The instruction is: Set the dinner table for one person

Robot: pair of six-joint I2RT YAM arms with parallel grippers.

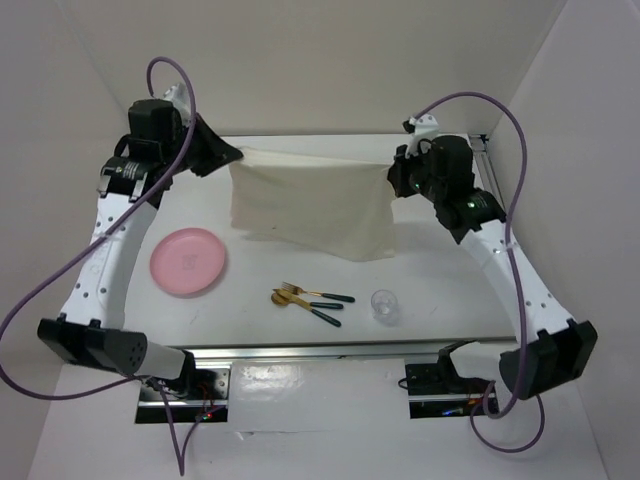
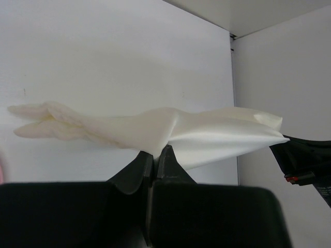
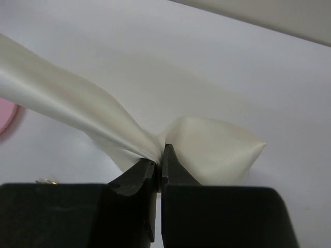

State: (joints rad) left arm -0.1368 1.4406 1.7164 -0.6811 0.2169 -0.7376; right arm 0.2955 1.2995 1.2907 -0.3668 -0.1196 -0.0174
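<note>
A cream cloth (image 1: 310,205) hangs stretched between my two grippers above the far half of the white dinner table (image 1: 440,280). My left gripper (image 1: 238,153) is shut on its left top corner, and the cloth (image 2: 207,132) bunches right at the pinched jaws (image 2: 155,155). My right gripper (image 1: 392,172) is shut on the right top corner, with the cloth (image 3: 217,147) folding out on both sides of the jaws (image 3: 159,161). The cloth's lower edge drapes toward the table. A pink plate (image 1: 188,261), gold-and-dark cutlery (image 1: 310,299) and a clear glass (image 1: 384,305) lie nearer the front.
White walls enclose the table on the left, back and right. A metal rail (image 1: 330,352) runs along the near edge between the arm bases. Purple cables (image 1: 60,280) loop from both arms. The pink plate's edge (image 3: 8,116) shows at the left of the right wrist view.
</note>
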